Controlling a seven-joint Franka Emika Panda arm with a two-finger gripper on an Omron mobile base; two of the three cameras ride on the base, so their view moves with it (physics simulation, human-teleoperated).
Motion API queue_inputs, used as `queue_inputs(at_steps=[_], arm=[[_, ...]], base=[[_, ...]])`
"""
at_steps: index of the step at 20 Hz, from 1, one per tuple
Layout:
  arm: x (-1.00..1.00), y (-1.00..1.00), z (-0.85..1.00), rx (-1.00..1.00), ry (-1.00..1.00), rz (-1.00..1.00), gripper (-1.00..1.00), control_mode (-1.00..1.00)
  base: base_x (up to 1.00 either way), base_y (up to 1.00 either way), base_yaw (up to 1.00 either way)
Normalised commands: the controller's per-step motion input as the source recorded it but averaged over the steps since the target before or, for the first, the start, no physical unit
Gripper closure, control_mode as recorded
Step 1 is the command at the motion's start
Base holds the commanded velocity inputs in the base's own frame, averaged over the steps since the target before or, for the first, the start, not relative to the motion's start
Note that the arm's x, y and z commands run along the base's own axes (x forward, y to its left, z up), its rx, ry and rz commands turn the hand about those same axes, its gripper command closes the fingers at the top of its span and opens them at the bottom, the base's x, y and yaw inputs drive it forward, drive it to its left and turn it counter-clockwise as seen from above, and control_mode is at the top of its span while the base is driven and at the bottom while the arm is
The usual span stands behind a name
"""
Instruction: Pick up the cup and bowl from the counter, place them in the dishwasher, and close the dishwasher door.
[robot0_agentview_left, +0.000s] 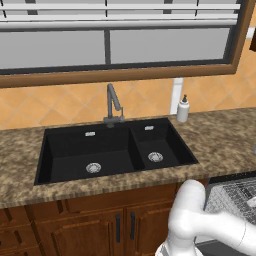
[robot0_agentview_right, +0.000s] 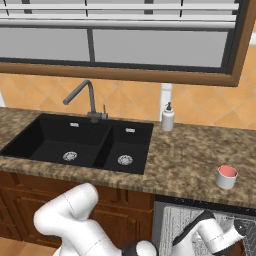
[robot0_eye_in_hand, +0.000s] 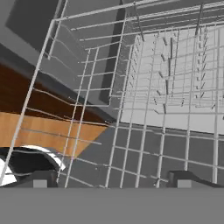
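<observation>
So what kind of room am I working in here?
A home kitchen, by the look of it: a black double sink in a granite counter, with a dishwasher rack open below.

Arm bent low, gripper (robot0_eye_in_hand: 111, 179) wide open

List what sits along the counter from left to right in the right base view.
Black double sink with the faucet behind it → soap dispenser → cup.
</observation>
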Motion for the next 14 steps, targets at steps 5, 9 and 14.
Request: queue_inputs(at_steps=[5,9,14], arm=[[-0.09,-0.03,0.8,0.01,-0.18,0.0,-1.0,-1.0],[0.0,-0.02,1.0,-0.14,0.04,0.0,-1.0,-1.0],[0.09,0.0,1.0,-0.34,0.13,0.0,-1.0,-1.0]], base=[[0.0,0.0,0.0],[0.0,0.0,0.0],[0.0,0.0,0.0]])
